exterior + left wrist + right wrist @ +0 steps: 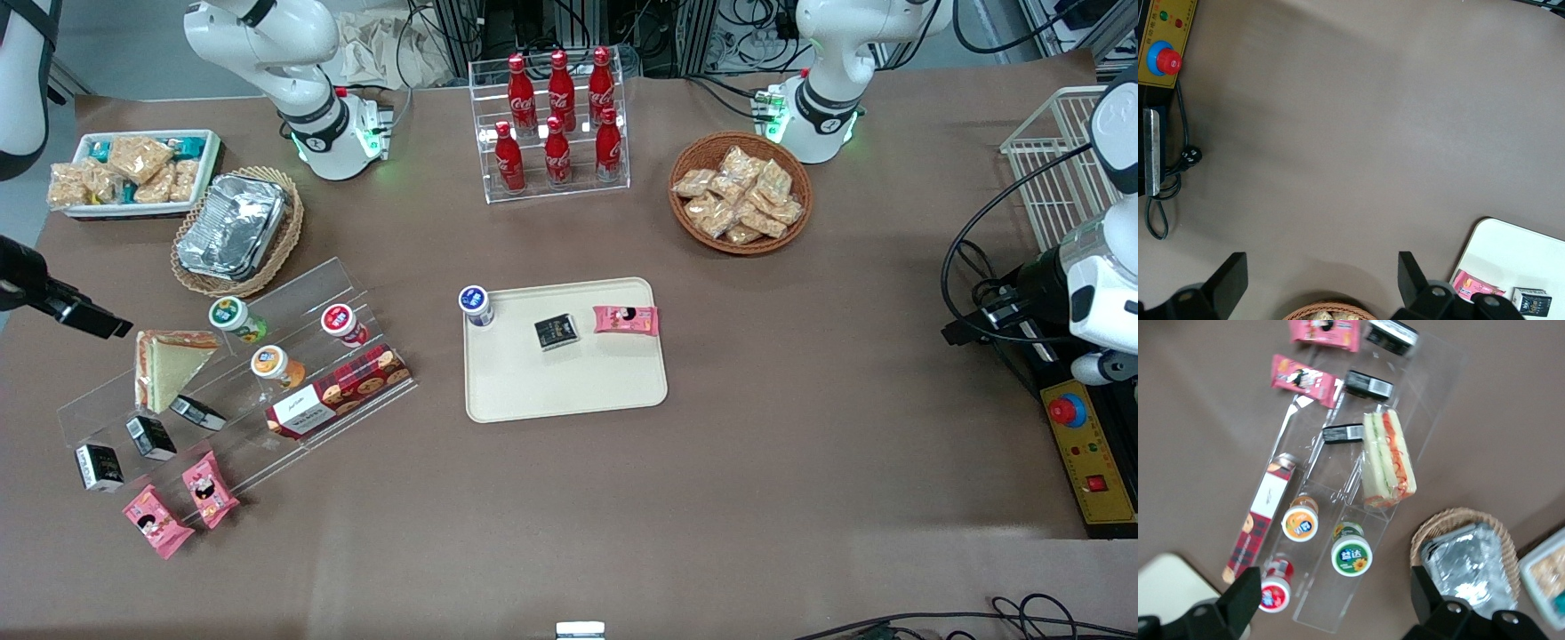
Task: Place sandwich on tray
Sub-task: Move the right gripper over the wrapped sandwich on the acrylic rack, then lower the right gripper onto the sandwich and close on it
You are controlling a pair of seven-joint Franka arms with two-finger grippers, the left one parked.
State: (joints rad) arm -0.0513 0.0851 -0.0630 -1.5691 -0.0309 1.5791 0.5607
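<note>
The sandwich (pixel 164 364), a pale bread wedge with a red-orange filling edge in clear wrap, leans on the upper step of a clear acrylic shelf (pixel 293 293) toward the working arm's end of the table. It also shows in the right wrist view (pixel 1388 460). The cream tray (pixel 569 387) lies mid-table; its corner shows in the right wrist view (pixel 1165 587). My right gripper (pixel 98 320) hovers open and empty high over the shelf, beside the sandwich and apart from it. In its own view the gripper (pixel 1336 597) has the fingers spread wide.
The shelf holds yogurt cups (pixel 229 314), a plaid cookie box (pixel 342 391), black packets (pixel 149 436) and pink snack packets (pixel 209 489). A foil container (pixel 233 227) sits in a basket near it. The tray carries a cup (pixel 476 302), black packet (pixel 556 332) and pink packet (pixel 626 320).
</note>
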